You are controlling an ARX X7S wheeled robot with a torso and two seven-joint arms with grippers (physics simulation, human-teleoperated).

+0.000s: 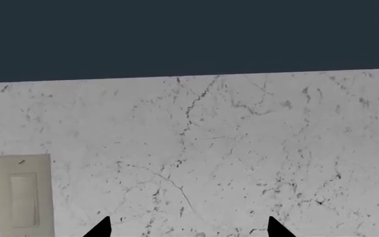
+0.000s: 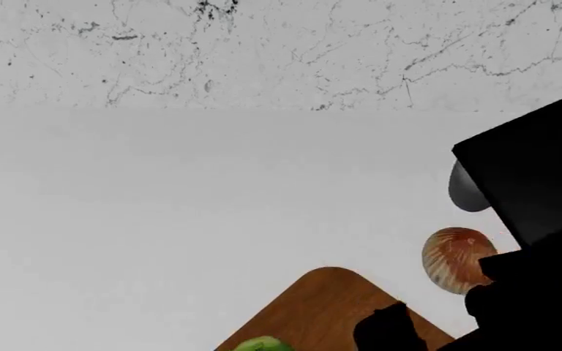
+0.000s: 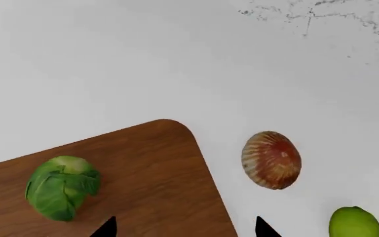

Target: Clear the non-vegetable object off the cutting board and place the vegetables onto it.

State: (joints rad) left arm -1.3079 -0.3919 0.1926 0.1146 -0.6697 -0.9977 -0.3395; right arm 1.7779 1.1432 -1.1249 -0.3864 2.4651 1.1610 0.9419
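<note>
1. We find the scallop shell [image 3: 271, 159] lying on the white counter [image 3: 110, 74], just beside the rounded corner of the cutting board [image 3: 156, 168] and clear of it; the head view agrees [image 2: 456, 259]. The clearing step looks done.
2. Handling, as we judge it: the shell should be light, rigid and brittle, with ribs that give some purchase but a domed back that could slip. If it needs moving again, we would pinch across its narrower width, near the rim.
3. A leafy green brussels sprout [image 3: 61, 186] rests on the board, close to the edge.
4. A smooth yellow-green fruit-like piece [image 3: 355, 224] sits on the counter near the shell, apart from it and off the board. We judge it firm and slick, so best taken across its middle.
5. Right gripper [image 3: 184, 228]: only two dark tips show, spread wide with nothing between them, so the jaws are open, hovering over the board edge.
6. Left gripper [image 1: 188, 228]: tips likewise apart and empty, facing the marble backsplash [image 1: 242, 148] and a wall switch plate [image 1: 22, 197].
</note>
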